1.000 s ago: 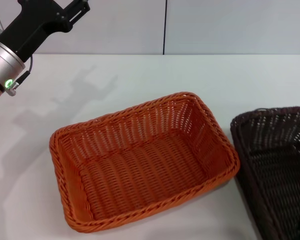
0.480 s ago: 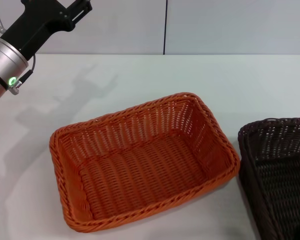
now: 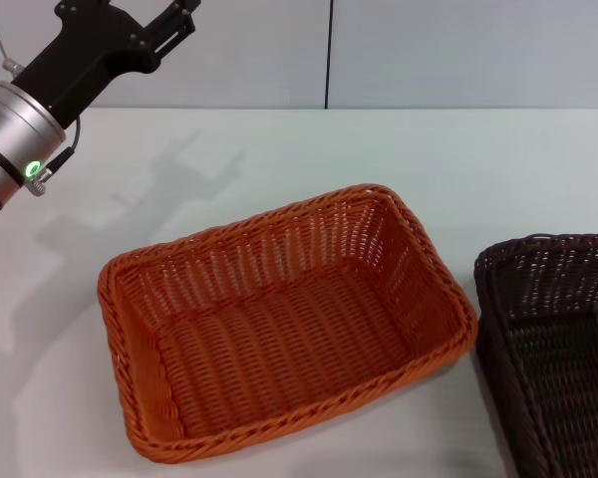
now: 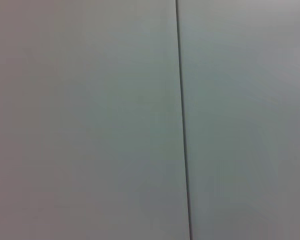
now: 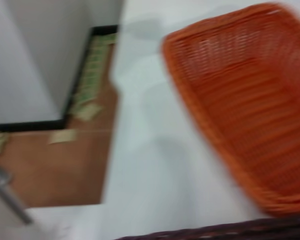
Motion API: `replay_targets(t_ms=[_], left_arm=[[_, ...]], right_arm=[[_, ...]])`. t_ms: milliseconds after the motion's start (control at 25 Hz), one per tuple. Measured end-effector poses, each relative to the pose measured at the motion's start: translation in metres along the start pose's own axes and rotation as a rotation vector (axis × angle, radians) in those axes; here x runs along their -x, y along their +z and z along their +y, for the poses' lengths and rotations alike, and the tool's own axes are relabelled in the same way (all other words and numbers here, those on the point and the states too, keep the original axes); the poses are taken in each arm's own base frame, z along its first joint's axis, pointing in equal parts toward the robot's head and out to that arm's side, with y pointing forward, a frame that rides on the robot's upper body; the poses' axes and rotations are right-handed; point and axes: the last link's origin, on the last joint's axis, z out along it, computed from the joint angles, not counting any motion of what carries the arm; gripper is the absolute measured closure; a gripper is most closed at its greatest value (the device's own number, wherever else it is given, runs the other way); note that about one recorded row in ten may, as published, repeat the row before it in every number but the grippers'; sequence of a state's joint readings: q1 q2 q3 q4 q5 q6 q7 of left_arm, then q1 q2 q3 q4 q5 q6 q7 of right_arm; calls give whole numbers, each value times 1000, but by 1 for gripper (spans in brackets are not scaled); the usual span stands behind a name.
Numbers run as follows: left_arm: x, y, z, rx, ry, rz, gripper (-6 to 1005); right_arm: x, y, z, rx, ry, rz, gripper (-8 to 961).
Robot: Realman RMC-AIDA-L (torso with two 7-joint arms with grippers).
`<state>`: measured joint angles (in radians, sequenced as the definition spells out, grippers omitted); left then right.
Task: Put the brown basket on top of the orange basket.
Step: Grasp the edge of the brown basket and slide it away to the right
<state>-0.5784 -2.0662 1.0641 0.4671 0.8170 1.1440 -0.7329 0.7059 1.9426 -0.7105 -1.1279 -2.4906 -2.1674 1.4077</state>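
Note:
The orange basket (image 3: 279, 214) stands empty in the middle of the white table (image 3: 458, 159), turned a little askew. The brown basket (image 3: 558, 339) sits on the table just to its right, close beside it and cut off by the picture's edge. In the right wrist view the orange basket (image 5: 240, 90) fills the far side and a strip of the brown basket's rim (image 5: 215, 231) shows close to the camera. My left gripper (image 3: 174, 18) is raised high at the back left, far from both baskets. My right gripper appears at the far right edge of the head view.
The table's left edge drops to a brown floor (image 5: 55, 165) with a grey wall beside it. A grey panelled wall with a dark seam (image 4: 182, 125) stands behind the table.
The brown basket shifted right and lower a second ago and has stayed put since. My left arm drifted slightly to the right.

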Motion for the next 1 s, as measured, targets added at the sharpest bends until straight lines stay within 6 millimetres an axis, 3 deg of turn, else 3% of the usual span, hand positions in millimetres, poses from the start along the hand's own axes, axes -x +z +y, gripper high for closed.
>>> replay_targets(t_ms=[280,680,1000], left_arm=[[2,-3,0,-2,-4,-6,199],[5,-5,-1,-4,-8,-18,199],[6,-9,-3,-20,-9,-24,199]], right_arm=[[5,-24,-27,-248,84,-32,364],[14,-30,-52,-396,106,-24,360],[15,-30,-66,-479,84,24,259]])
